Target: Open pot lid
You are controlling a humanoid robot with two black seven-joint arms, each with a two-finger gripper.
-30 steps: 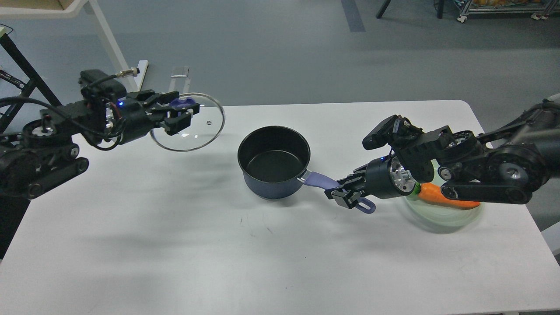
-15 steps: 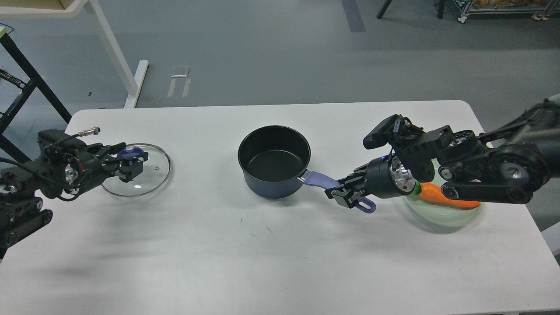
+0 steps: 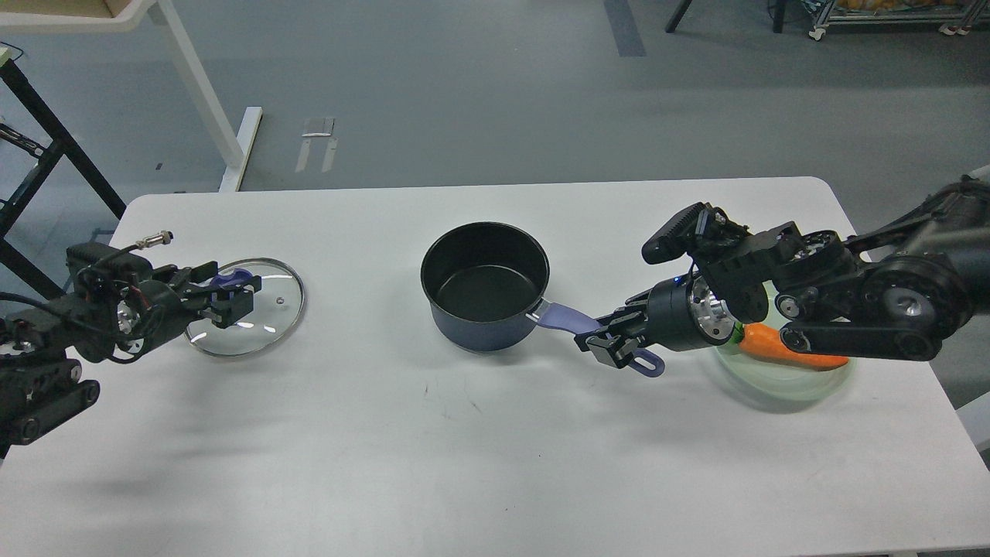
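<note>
The pot [image 3: 484,286], dark navy with a black inside, stands uncovered at the table's middle. Its lavender handle [image 3: 564,318] points right and toward the front. My right gripper [image 3: 611,345] is shut on the handle near its holed end. The clear glass pot lid [image 3: 263,317] lies low on the table at the left, well apart from the pot. My left gripper [image 3: 226,291] has opened around the lid's purple knob [image 3: 231,278]. I cannot tell whether the lid rests fully on the table.
A pale green plate [image 3: 789,383] with an orange carrot [image 3: 781,346] sits at the right, partly under my right arm. The white table [image 3: 495,464] stretches wide in front. A white frame leg and black stand are on the floor at the back left.
My left gripper carried the lid from above the table's back left down and leftward to the tabletop. Over the last half second it barely moved. The right arm and pot stayed still.
</note>
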